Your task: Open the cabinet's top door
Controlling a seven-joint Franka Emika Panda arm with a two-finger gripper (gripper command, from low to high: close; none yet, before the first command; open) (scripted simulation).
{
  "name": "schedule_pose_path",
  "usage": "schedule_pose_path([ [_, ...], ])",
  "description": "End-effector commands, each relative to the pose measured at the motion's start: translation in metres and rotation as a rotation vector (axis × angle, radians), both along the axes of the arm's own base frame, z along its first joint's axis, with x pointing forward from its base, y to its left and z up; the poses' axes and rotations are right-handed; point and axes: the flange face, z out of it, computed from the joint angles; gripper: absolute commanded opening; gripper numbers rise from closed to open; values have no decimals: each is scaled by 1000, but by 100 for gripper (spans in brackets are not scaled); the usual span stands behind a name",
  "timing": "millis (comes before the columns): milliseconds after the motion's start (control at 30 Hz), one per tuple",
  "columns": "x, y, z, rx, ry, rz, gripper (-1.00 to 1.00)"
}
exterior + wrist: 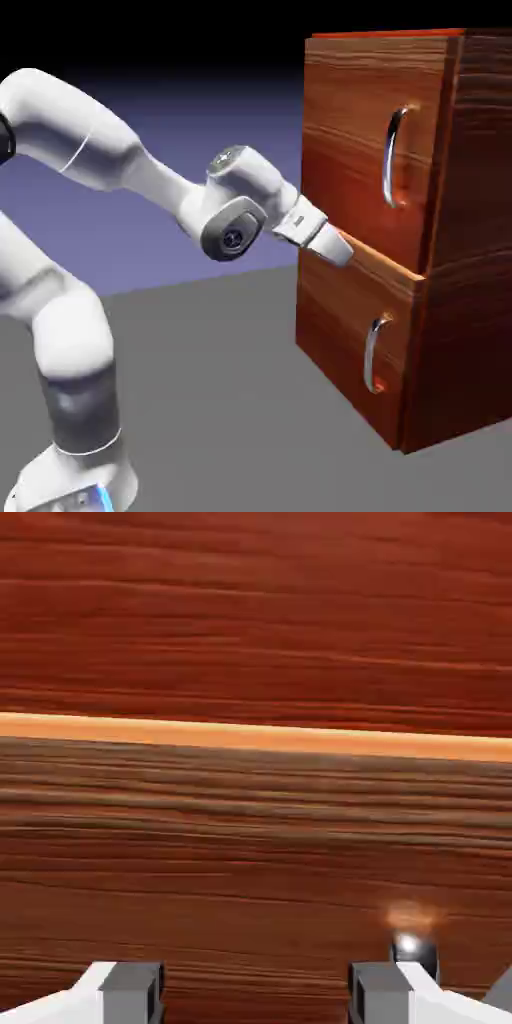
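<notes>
White two-finger gripper point(345, 250), jaws apart and empty, sits at the seam between panels of the tall reddish-brown wood cabinet point(470, 250). Larger top door point(360, 130) closed; its long silver handle point(393, 158) is well above. Risk: closing here catches nothing, or hooks the lower panel.

Cabinet point(440, 250): reddish-brown wood, strong horizontal grain, smooth with a slight sheen. Top door point(355, 140): same wood, paler streaks across it, light glossy patch around the handle. Top handle point(394, 157): curved polished metal, silver, bright highlights. Lower handle point(372, 354): same shiny metal, smaller. Arm point(90, 150): smooth white plastic-looking shell, soft gloss, grey matt joint caps. Gripper point(255, 994): white body, fingers point(132, 992) matt grey. Table point(220, 400): flat matt grey. Hand view filled with wood grain; a pale orange bare-looking edge strip point(256, 734) runs across it.
</notes>
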Motion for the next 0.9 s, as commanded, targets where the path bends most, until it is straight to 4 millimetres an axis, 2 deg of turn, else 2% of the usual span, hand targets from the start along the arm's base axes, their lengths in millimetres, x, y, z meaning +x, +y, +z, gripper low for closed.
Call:
schedule_pose_path([
  [0, 1, 3, 5, -37, -11, 34, 0],
  [467, -2, 29, 61, -581, -173, 456, 0],
  [867, -14, 34, 92, -1091, -289, 735, 0],
])
